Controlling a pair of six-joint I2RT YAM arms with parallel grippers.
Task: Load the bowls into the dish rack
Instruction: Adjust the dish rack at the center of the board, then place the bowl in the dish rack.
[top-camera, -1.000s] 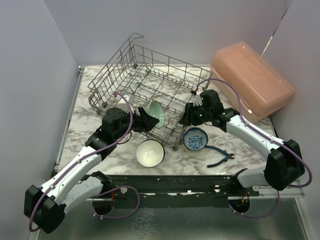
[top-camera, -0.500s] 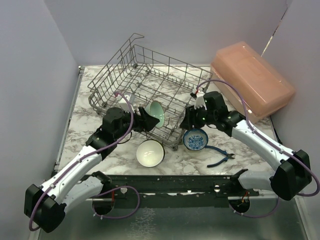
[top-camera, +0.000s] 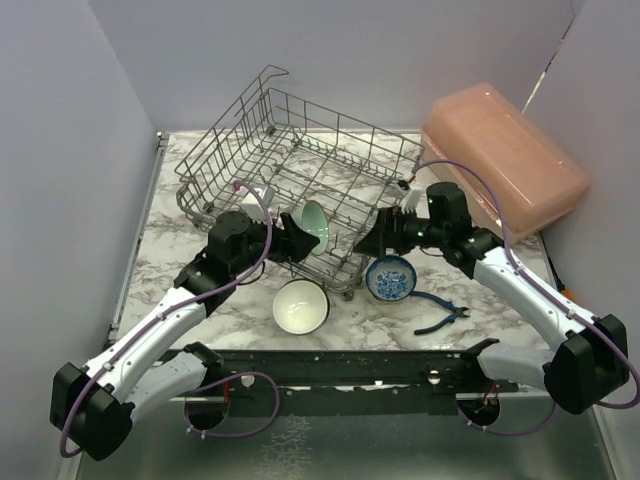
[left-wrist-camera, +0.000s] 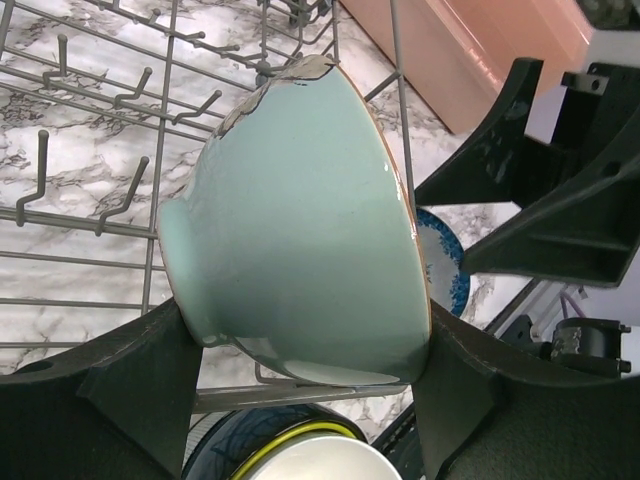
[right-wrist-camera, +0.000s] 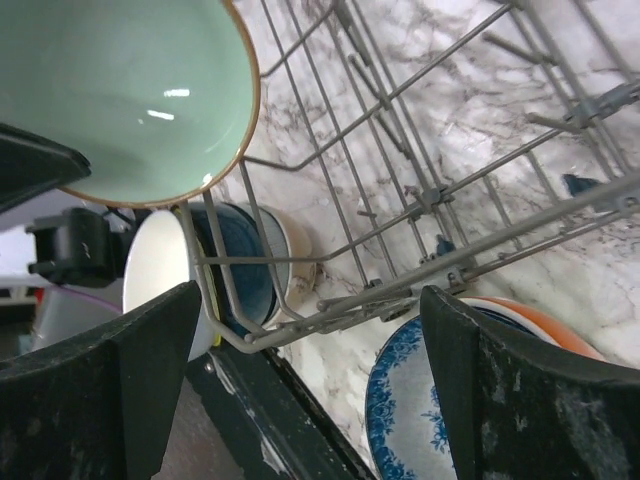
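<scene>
My left gripper (top-camera: 298, 240) is shut on a mint green bowl (top-camera: 313, 226), which it holds tilted in the air above the front of the grey wire dish rack (top-camera: 300, 150). In the left wrist view the bowl (left-wrist-camera: 300, 220) sits between both fingers, just above the rack's front rail. My right gripper (top-camera: 373, 241) is open at the rack's front right corner, and the rail (right-wrist-camera: 420, 275) crosses between its fingers. A blue-patterned bowl (top-camera: 391, 278) stacked on an orange one (right-wrist-camera: 560, 325) rests on the table. A white bowl with a dark teal outside (top-camera: 301, 305) lies in front of the rack.
A pink translucent box (top-camera: 505, 160) leans at the back right. Blue-handled pliers (top-camera: 440, 318) lie on the marble table (top-camera: 180, 260) beside the blue-patterned bowl. Walls close in on the left, back and right.
My right gripper's jaws have opened wide and its wrist has drawn back a little to the right. The left gripper still holds the mint bowl in nearly the same spot.
</scene>
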